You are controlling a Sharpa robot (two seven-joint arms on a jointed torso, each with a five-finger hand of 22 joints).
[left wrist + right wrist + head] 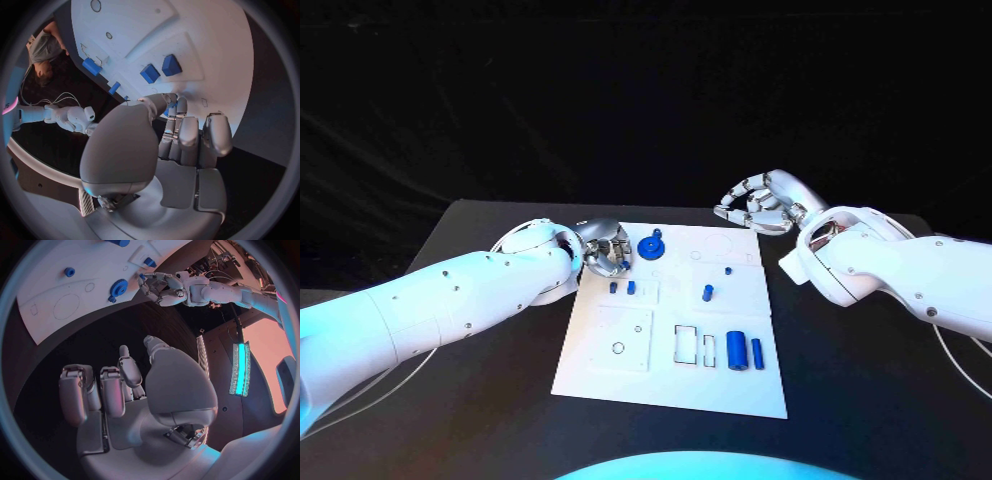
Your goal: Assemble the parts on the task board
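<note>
The white task board lies mid-table. A blue gear-shaped part sits at its far left corner, also seen as. My left hand hovers right beside it with fingers curled. A sliver of blue shows between thumb and fingertips; whether it is held is unclear. Two small blue pegs stand just nearer, the same pegs lying ahead of the fingers. My right hand hangs over the black table beyond the board's far right corner, fingers curled and holding nothing.
On the board's right half stand a blue peg, a tiny blue stud, two blue cylinders and a narrow rectangular outline beside a wider one. A ring outline marks the near left.
</note>
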